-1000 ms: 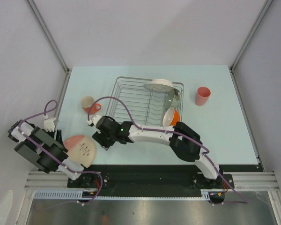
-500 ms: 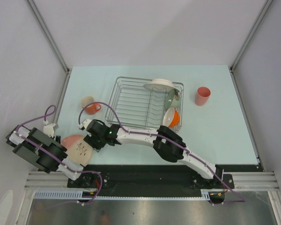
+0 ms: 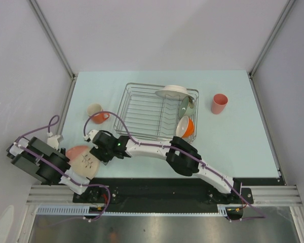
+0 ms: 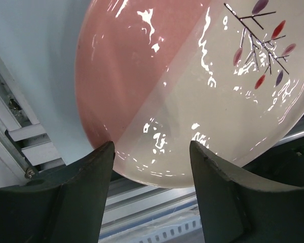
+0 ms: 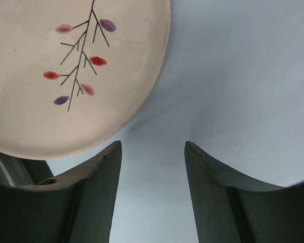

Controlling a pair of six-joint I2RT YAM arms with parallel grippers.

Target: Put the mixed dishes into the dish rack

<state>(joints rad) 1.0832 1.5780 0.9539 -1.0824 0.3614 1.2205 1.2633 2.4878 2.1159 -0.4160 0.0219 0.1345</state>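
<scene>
The salmon-pink plate (image 3: 84, 160), half pink and half cream with a branch pattern, lies at the table's front left edge. It fills the left wrist view (image 4: 192, 86), and its cream part shows in the right wrist view (image 5: 66, 76). My left gripper (image 3: 66, 150) is open, with the plate's rim between its fingers, and grips nothing. My right gripper (image 3: 98, 152) is open and empty over bare table beside the plate's right edge. The dish rack (image 3: 142, 112) holds the white plate (image 3: 171, 91), grey-green bowl (image 3: 186, 105) and orange bowl (image 3: 185, 126).
The orange mug (image 3: 96, 114) stands left of the rack, just beyond my right wrist. The salmon-pink cup (image 3: 219, 103) stands right of the rack. The metal rail of the table's front edge (image 4: 35, 147) lies under the plate's rim. Enclosure walls stand on both sides.
My right arm has stretched left from the rack's front to the plate's right edge. My left arm has barely moved. The plate has shifted slightly left.
</scene>
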